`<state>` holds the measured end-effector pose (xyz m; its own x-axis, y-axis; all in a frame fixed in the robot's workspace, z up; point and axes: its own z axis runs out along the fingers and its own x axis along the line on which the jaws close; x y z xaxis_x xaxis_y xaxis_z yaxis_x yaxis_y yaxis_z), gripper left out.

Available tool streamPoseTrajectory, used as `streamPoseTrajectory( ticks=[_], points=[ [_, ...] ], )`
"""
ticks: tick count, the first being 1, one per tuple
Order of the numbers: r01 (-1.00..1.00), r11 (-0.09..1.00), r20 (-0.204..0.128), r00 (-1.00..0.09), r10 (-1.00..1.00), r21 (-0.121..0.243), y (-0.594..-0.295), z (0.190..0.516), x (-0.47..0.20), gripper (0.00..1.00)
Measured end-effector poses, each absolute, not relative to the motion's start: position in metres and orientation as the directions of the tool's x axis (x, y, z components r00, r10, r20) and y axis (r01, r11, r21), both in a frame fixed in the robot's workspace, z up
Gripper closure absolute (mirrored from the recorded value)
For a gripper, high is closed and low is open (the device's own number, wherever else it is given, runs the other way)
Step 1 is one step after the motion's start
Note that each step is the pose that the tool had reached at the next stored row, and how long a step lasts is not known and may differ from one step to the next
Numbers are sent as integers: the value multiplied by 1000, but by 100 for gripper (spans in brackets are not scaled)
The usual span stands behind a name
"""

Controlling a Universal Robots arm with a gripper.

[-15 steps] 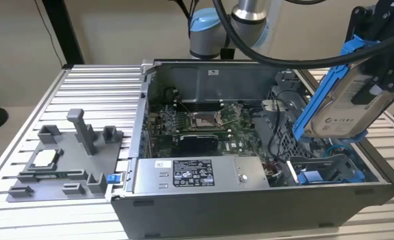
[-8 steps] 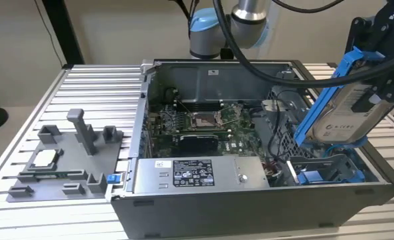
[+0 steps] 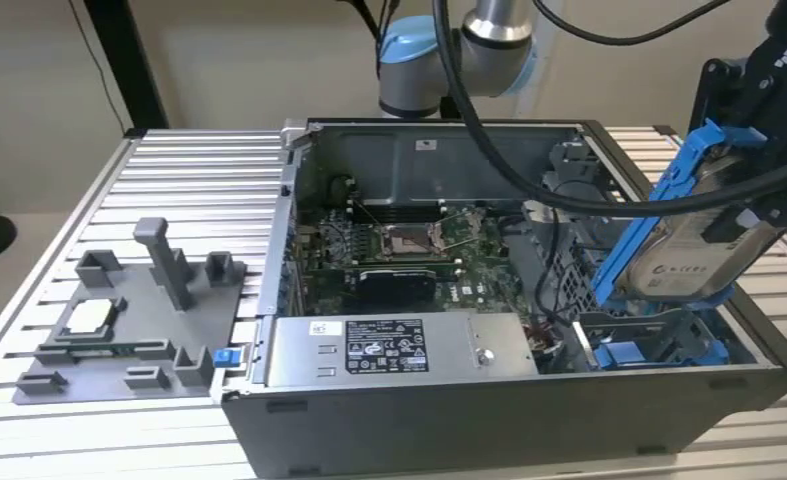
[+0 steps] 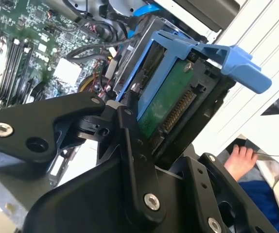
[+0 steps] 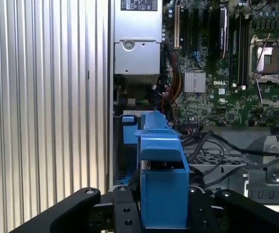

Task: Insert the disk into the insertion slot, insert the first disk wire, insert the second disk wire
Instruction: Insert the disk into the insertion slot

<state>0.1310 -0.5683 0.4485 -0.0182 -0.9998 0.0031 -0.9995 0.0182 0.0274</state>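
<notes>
Jaws pinching the disk (image 3: 693, 250) by its upper end, pressed on either side of the blue frame; in the first wrist view you see the frame (image 5: 164, 194) sandwiched squarely between them.

Disk is in the air, tilted, lower end pointing down at the insertion slot (image 3: 653, 350) in the case corner on the exterior view's right. It looks just above the slot's blue rails, not seated. I read the tilt as lining the frame up with those rails.

The grip at the top end leaves the lower end free to enter first.

In the second wrist view the green board side of the disk (image 4: 166, 99) faces the camera, and its connector row (image 4: 181, 109) is bare: no wire plugged in.

Black cables (image 5: 212, 145) lie loose inside the case beside the bay, near the motherboard (image 3: 407, 250).

Power-supply box (image 3: 393, 350) sits alongside the slot, apart from the disk.

Grey fixture tray (image 3: 126, 320) on the slatted surface (image 3: 193, 170), well apart from the work.
</notes>
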Motion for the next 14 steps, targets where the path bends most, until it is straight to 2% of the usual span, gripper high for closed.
streamPoseTrajectory(
  ticks=[14],
  points=[
    [-1000, 18, 3, -18, -1000, 25, -572, 423, 133, 100]
  ],
)
